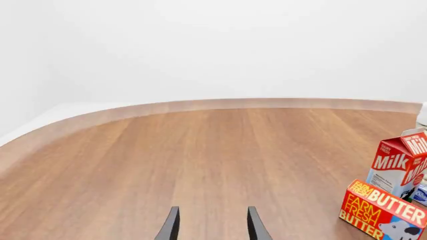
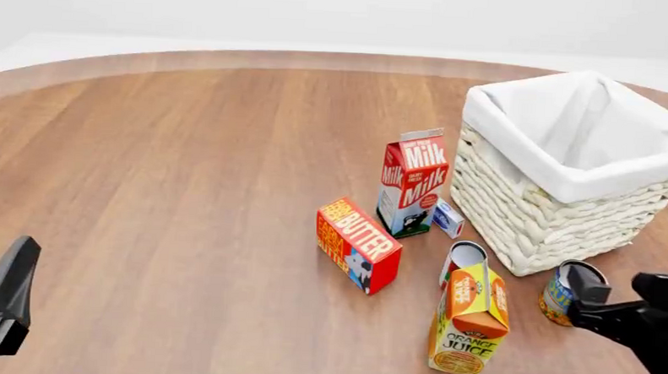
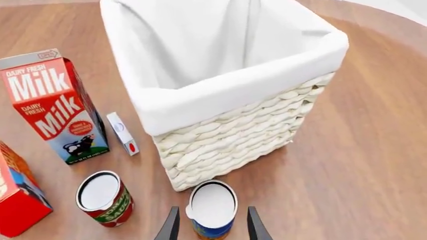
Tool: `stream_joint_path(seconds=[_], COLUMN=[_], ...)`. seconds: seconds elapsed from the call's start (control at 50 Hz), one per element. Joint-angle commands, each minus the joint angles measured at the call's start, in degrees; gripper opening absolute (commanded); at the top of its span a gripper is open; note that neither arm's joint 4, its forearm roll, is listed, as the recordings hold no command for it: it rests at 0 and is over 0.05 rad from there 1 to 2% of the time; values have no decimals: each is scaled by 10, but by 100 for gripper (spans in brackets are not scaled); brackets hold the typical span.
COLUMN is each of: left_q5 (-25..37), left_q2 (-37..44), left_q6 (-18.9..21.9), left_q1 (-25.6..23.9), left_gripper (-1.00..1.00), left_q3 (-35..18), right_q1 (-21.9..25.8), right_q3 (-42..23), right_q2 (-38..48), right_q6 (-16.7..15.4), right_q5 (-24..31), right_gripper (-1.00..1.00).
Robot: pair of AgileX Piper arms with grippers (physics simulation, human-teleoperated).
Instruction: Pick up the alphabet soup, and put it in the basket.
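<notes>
The right gripper (image 3: 210,227) hangs spread over the soup (image 3: 212,209), a finger on either side ready to close, the can upright on the table just beside the basket (image 3: 233,135) (left gripper (image 1: 210,225) open, idle)

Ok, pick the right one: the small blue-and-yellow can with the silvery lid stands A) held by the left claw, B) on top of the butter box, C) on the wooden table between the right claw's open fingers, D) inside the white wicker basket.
C: the small blue-and-yellow can stands on the table outside the white-lined wicker basket, the right claw open around it.
</notes>
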Motion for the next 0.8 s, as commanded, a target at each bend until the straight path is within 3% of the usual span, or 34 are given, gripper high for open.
stream_joint_path(seconds=[0.02, 0.16, 0.24, 0.4, 0.56, 0.8], left_q5=[0, 0, 0, 0, 0, 0], left_q2=[0, 0, 0, 0, 0, 0], left_q6=[0, 0, 0, 0, 0, 0], left_q1=[0, 0, 0, 0, 0, 0], left_gripper=[100, 100, 100, 100, 100, 100], left_q3=[0, 0, 0, 0, 0, 0], right_q1=[1, -2, -2, -1, 1, 1], right_q3=[0, 0, 0, 0, 0, 0], right_q2=[86, 123, 174, 190, 271, 335], right_q6=[2, 1, 1, 3, 5, 7], right_q5=[-72, -102, -147, -156, -227, -281], right_gripper=[100, 100, 100, 100, 100, 100])
